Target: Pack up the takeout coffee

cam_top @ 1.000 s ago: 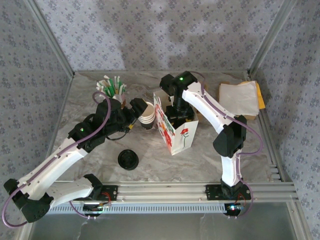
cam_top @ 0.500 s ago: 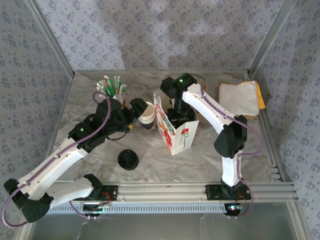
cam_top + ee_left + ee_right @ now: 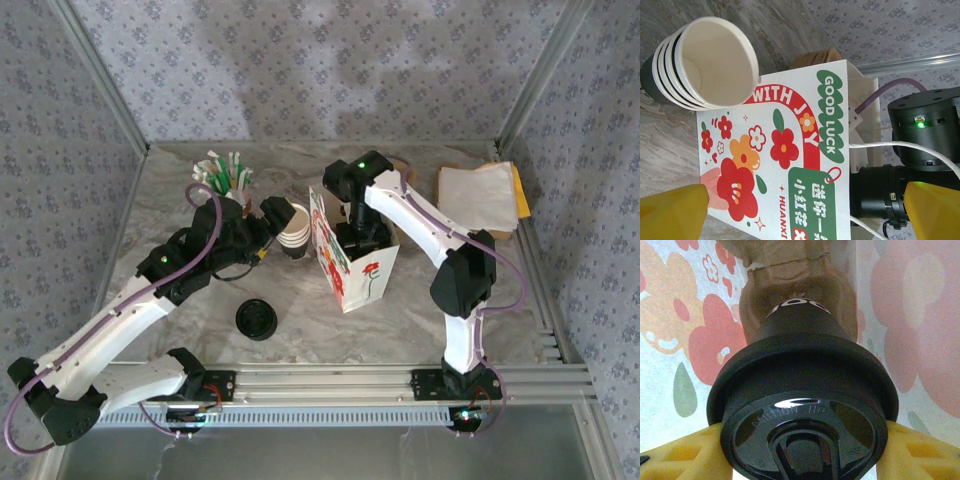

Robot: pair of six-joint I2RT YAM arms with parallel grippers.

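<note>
Up front: both arm bases are bolted to the rail along the bottom of the top view.
Left arm: stretches from the lower left corner up and to the right in a long, low reach, with its wrist at centre left.
Left gripper (image 3: 268, 228): points right toward the cups. Its fingers (image 3: 670, 212) are wide apart, one yellow tip in each lower corner of the wrist view.
Lid (image 3: 257, 320): a loose black lid lies flat on the table (image 3: 420, 310), below centre left, apart from both grippers.
Right arm: rises from the lower right base, folds at an elbow at mid right, then runs up and left. The wrist, with its green light, bends straight down over the bag.
Cups (image 3: 293, 228): an upright stack of lidless cream cups sits just beside the left gripper and close to the bag's left face. Whether the gripper touches the stack cannot be told.
Bag (image 3: 352, 272): a white paper bag with red flowers stands upright at centre, its mouth open.
Right gripper (image 3: 357, 236): is lowered into the bag's mouth, with its yellow fingers (image 3: 680, 455) clamped on opposite sides of the coffee's lid rim.
Coffee (image 3: 802, 390): is inside the bag and held by its black lid. Its body tapers away from the camera, with printed bag walls on both sides.
Straws (image 3: 225, 172): a pink cup of green-and-white straws stands at upper left, beyond the left wrist.
Napkins (image 3: 480, 197): a pale stack lies at upper right, right beside the right arm's elbow.
</note>
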